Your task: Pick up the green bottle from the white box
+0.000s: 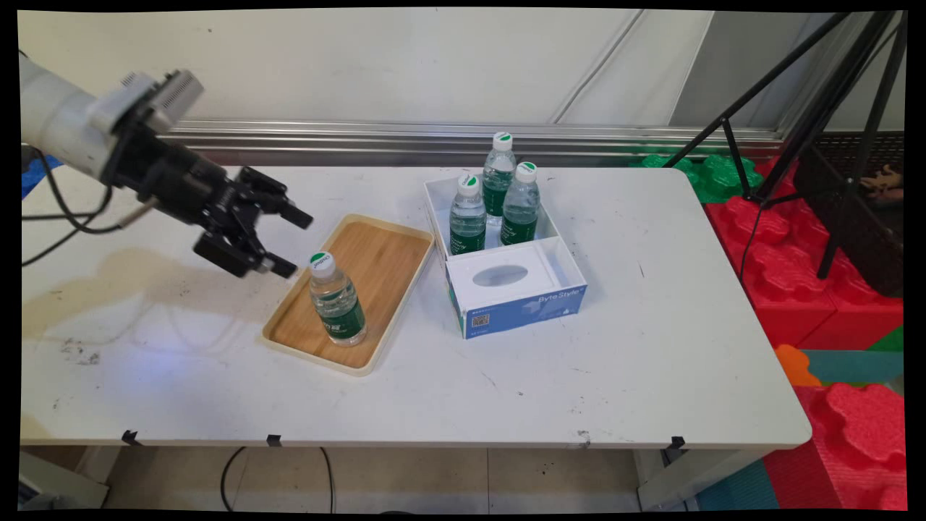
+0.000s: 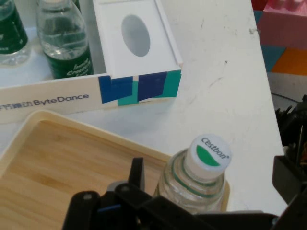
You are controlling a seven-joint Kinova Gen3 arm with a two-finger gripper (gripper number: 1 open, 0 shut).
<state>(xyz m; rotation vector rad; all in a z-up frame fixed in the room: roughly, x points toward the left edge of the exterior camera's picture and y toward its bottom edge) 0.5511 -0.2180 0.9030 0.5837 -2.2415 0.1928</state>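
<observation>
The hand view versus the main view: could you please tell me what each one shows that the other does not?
Only the hand view shows the ByteDance lettering on the box's side. Only the main view shows the open hand whole beside the tray, all three bottles in the box, and the tripod. Both show the bottle on the tray, the wooden tray and the white box.

We see a tabletop (image 1: 636,347) | wooden tray (image 1: 376,253) bearing one bottle (image 1: 336,300) | white box (image 1: 506,278) holding three bottles (image 1: 495,199) | black tripod (image 1: 817,108) at right
</observation>
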